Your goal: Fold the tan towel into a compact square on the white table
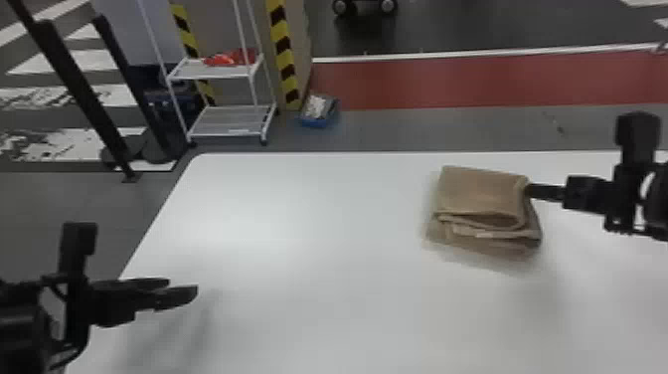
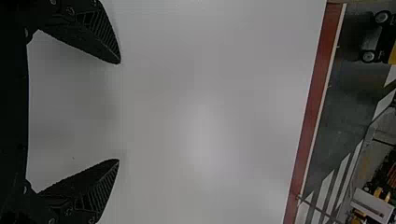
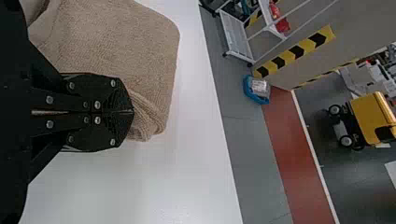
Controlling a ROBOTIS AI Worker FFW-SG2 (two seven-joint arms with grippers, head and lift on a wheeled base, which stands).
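The two fingers of the right gripper (image 3: 132, 112) are pressed together, and they seem to pinch the side edge of the tan towel (image 1: 479, 194); those of the left gripper (image 2: 120, 110) are spread wide apart, with nothing between them. The towel is a thick folded packet, toward the far right part of the white table (image 1: 298, 273); its lower layers show below the top one on the near side, not well matched. Beyond the table's far edge there stands a white cart (image 1: 216, 72). I judge the folding nearly done; but the grip is at one side only, so a pull may turn the packet or slide its layers apart; if the fingers open while cloth clings, the top fold may lift.
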